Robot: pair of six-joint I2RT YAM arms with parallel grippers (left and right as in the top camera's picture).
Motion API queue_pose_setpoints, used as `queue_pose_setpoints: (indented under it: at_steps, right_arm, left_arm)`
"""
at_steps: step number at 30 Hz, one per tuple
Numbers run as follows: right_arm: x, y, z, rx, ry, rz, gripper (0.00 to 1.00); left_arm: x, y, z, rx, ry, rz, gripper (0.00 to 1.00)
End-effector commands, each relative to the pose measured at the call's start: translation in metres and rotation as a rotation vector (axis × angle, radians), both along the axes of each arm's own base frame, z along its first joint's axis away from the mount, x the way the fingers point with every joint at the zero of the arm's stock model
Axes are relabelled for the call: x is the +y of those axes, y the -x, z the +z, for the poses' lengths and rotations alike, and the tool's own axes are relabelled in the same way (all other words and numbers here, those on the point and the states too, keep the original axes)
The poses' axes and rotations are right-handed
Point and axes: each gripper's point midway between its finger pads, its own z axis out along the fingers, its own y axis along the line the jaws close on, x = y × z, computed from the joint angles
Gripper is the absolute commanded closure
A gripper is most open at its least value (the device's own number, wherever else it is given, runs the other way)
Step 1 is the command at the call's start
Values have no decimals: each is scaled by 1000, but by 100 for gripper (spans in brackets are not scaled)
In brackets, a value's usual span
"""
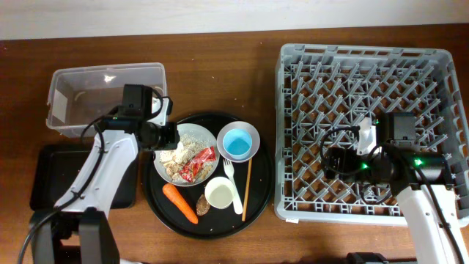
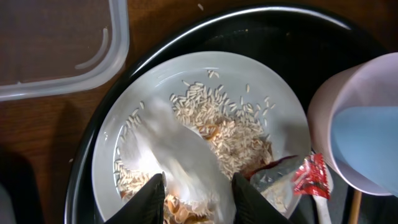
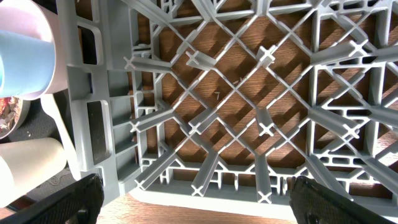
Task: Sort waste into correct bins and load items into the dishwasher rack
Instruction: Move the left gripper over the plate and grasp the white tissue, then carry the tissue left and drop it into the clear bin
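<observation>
1. The left gripper (image 2: pixel 200 194) has its jaws part open around the white tissue (image 2: pixel 180 155)
2. The tissue lies on top of the rice (image 2: pixel 217 115) in the white dish (image 2: pixel 155 81)
3. A red wrapper (image 2: pixel 311 177) sits at the edge of the dish, next to the pink bowl (image 2: pixel 323 106) with the blue cup (image 2: pixel 367 143) inside
4. The dish is on the round black tray (image 2: pixel 298 31), near the clear tub (image 2: pixel 62 43)
5. The right gripper (image 3: pixel 199 202) hangs over the grey rack (image 3: pixel 87 81) with its jaws wide apart, holding nothing

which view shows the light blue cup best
Overhead. The light blue cup shows whole there, standing in the pink bowl on the round black tray. The left wrist view cuts it off at its right edge; the right wrist view catches only a slice at its top left corner.
</observation>
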Motion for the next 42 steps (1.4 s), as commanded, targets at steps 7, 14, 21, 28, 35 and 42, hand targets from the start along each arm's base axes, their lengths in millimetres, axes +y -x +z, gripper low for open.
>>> queue_pose_setpoints:
  at_steps: [7, 14, 21, 28, 35, 42]
  right_arm:
    - [-1, -4, 8, -26, 16, 9, 2]
    - [-1, -5, 8, -26, 16, 9, 2]
    - [-1, -5, 8, -27, 16, 9, 2]
    - [-1, -5, 8, -27, 16, 9, 2]
    - [-1, -5, 8, -26, 16, 9, 2]
    - [-1, -4, 8, -26, 16, 9, 2]
  left_arm:
    - [3, 4, 9, 1, -16, 1, 69]
    - [22, -14, 13, -72, -119, 46, 69]
    - [24, -21, 15, -103, -134, 54, 70]
    - [10, -20, 12, -101, -127, 19, 70]
    - [10, -16, -4, -48, -134, 13, 77]
    - [11, -12, -18, 2, -140, 10, 82]
